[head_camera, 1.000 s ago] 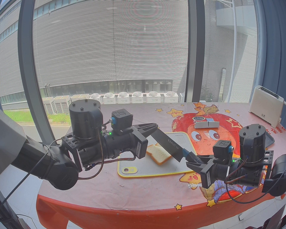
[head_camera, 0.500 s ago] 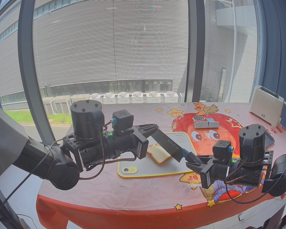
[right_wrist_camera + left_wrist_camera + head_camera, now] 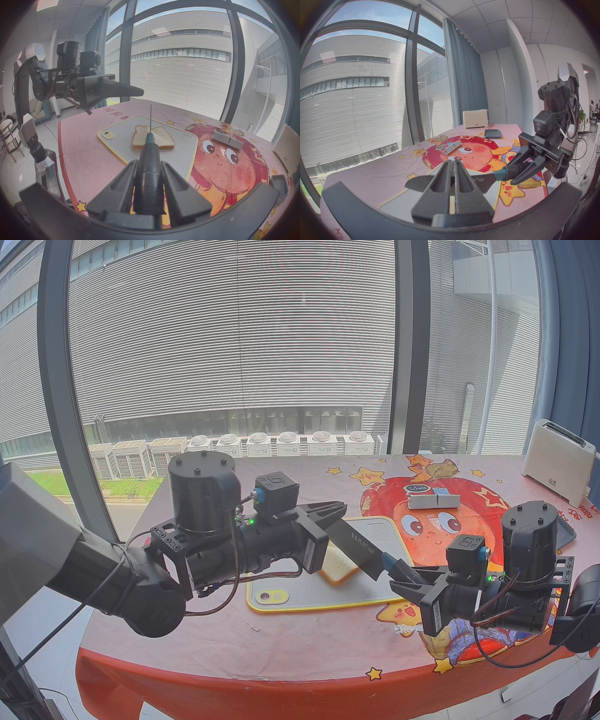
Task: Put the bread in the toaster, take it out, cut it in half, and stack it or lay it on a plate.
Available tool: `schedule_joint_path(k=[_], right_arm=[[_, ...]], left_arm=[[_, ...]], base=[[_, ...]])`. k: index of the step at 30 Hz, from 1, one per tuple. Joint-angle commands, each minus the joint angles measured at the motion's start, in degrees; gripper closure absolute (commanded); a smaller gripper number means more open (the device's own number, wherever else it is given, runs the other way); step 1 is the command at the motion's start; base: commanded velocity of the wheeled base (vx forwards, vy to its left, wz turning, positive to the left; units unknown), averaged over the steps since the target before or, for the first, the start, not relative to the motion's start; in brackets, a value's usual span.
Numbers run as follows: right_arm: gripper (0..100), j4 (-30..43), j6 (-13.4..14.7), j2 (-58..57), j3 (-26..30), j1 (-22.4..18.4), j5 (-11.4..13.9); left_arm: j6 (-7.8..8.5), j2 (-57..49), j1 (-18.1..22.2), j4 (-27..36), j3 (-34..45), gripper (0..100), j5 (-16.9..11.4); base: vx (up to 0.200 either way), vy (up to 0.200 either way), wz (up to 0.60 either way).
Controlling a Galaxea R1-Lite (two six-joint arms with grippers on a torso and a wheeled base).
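**Q:** What stands at the left of the cutting board (image 3: 300,596)?

**A:** The left gripper (image 3: 340,507) hangs in the air above the left part of the board. Its two fingers are pressed together and hold nothing, as the left wrist view (image 3: 453,162) and the right wrist view (image 3: 140,92) also show.

**Q:** And on the board itself?

**A:** One slice of bread (image 3: 340,566) lies flat and uncut near the middle of the board. In the head view the left arm covers its left part. The right wrist view shows the whole slice (image 3: 153,137) on the pale, yellow-rimmed board (image 3: 122,140).

**Q:** Where is the tool?

**A:** The knife (image 3: 353,543) reaches from the right edge of the board in over the bread. Its dark blade slants upward and its tip is just beside the left fingertips. Seen from the right wrist, the blade (image 3: 150,118) is edge-on and in line with the middle of the slice. Whether it touches the crust cannot be told.

**Q:** What holds it?

**A:** The right gripper (image 3: 406,577), just off the right edge of the board, is clamped narrowly round the knife handle (image 3: 149,164).

**Q:** What lies further right of the board?

**A:** A grey block (image 3: 434,500) rests on the printed tablecloth (image 3: 281,640), behind the board's right corner. Well beyond it are a dark plate (image 3: 492,133) and then the cream toaster (image 3: 558,460), both far from the board at the table's right end.
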Motion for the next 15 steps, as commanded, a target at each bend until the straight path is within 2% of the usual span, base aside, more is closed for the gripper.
schedule_joint_path(k=[1,7,11,15], right_arm=[[100,0.04,-0.02,-0.09,-0.01,-0.2,-0.05],[100,0.56,-0.02,-0.44,-0.09,-0.29,-0.05],[100,0.56,-0.1,-0.79,-0.45,-0.29,0.03],[100,0.83,-0.19,-0.71,-3.26,-0.11,0.03]], left_arm=[[0.02,3.4,-0.02,-0.02,-3.87,100,-0.01],[0.28,4.71,-0.1,-0.63,-4.84,100,-0.1],[-0.16,4.71,-0.02,-4.59,-5.36,100,-0.1],[-0.16,4.28,0.42,-4.41,-5.28,100,-0.1]], base=[[0.0,0.0,0.0],[0.0,0.0,0.0],[0.0,0.0,0.0],[0.0,0.0,0.0]])
